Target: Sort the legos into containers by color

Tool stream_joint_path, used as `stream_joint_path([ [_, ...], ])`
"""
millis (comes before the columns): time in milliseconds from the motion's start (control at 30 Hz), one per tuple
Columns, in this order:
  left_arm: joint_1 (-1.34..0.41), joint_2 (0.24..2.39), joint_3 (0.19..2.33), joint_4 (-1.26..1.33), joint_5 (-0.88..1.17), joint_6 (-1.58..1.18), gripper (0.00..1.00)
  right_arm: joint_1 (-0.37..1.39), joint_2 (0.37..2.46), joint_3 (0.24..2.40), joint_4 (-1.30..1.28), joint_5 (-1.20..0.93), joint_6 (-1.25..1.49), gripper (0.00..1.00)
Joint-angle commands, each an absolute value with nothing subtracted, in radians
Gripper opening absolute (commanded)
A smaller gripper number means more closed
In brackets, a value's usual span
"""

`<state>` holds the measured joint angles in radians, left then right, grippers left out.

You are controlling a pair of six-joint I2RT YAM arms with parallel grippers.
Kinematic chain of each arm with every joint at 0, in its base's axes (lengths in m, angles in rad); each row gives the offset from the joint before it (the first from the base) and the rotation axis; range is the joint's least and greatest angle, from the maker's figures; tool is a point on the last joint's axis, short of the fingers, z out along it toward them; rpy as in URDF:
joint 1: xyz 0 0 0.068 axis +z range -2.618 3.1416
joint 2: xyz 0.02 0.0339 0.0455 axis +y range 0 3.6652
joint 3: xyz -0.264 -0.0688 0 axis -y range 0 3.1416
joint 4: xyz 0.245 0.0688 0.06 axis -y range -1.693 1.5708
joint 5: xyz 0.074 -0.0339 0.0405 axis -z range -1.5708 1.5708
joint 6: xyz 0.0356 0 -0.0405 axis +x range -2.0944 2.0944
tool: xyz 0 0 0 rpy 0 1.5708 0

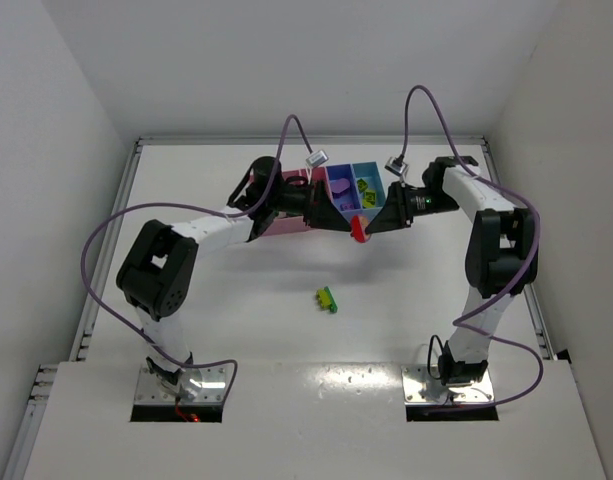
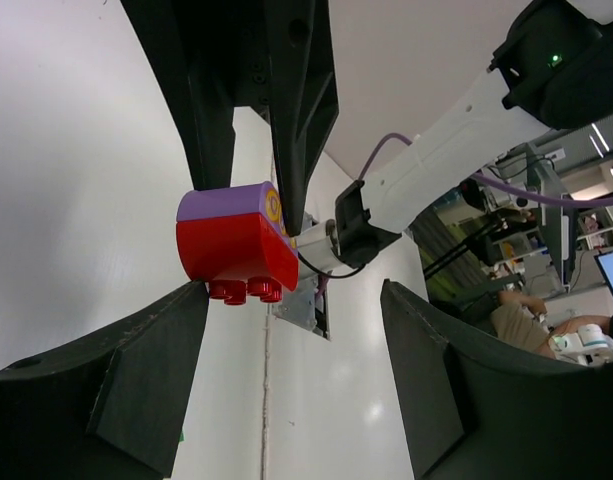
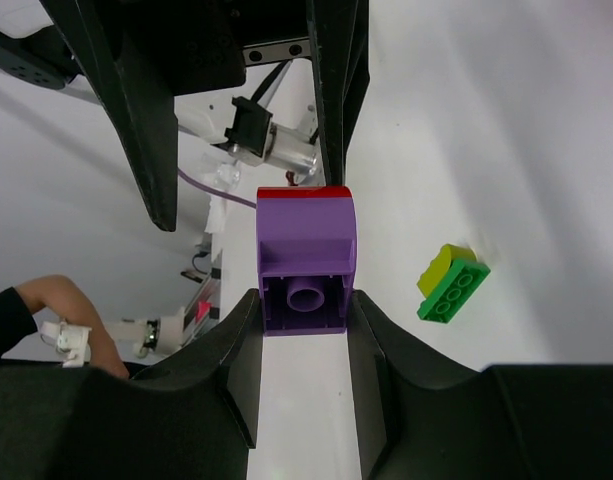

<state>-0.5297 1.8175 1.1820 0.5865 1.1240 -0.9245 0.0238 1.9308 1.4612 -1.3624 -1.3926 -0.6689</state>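
White desk, white walls: a two-colour lego stack held aloft between both arms.
Right fingers are clamped on the flanks of the purple block; left fingers stand apart, straddling the red block joined to it, one finger touching it or nearly so. The plastic looks light, rigid and smooth: flat side faces should give the surest hold, and the press fit likely needs a firm pull. Containers sit just behind; a green-and-yellow pair lies on the desk nearer the bases.

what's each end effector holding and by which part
The right end effector clamps the purple-and-red lego stack by its purple end's sides. The left end effector is open around its red end, gripping nothing.
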Motion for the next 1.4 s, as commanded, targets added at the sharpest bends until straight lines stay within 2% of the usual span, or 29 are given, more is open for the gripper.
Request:
stream_joint_path([
  [0, -0.543, 1.815, 1.223, 0.597, 1.149, -0.89, 0.76, 0.038, 1.937, 1.499, -1.402, -1.447, -0.689, 0.01],
  [333, -0.577, 1.824, 1.27, 0.378, 1.109, -0.684, 0.73, 0.069, 1.927, 1.519, -1.402, -1.456, -0.689, 0.01],
  [767, -0.586, 1.813, 1.279, 0.233, 1.012, -0.577, 0.72, 0.087, 1.888, 1.509, -1.402, -1.437, -0.689, 0.01],
  [867, -0.586, 1.804, 1.269, 0.254, 1.012, -0.586, 0.67, 0.087, 1.888, 1.509, -1.402, -1.437, -0.689, 0.01],
  [900, -0.586, 1.804, 1.259, 0.255, 1.012, -0.586, 0.57, 0.087, 1.888, 1.5, -1.402, -1.437, -0.689, 0.01],
  [967, -0.586, 1.804, 1.259, 0.265, 1.012, -0.586, 0.46, 0.087, 1.888, 1.5, -1.402, -1.437, -0.689, 0.01],
  [1100, -0.577, 1.804, 1.236, 0.304, 1.023, -0.615, 0.29, 0.078, 1.888, 1.5, -1.402, -1.437, -0.689, 0.01],
  [1300, -0.558, 1.775, 1.194, 0.313, 1.054, -0.615, 0.28, 0.048, 1.907, 1.509, -1.402, -1.428, -0.698, 0.01],
  [1367, -0.558, 1.763, 1.18, 0.313, 1.054, -0.606, 0.23, 0.016, 1.917, 1.509, -1.402, -1.428, -0.698, 0.01],
])
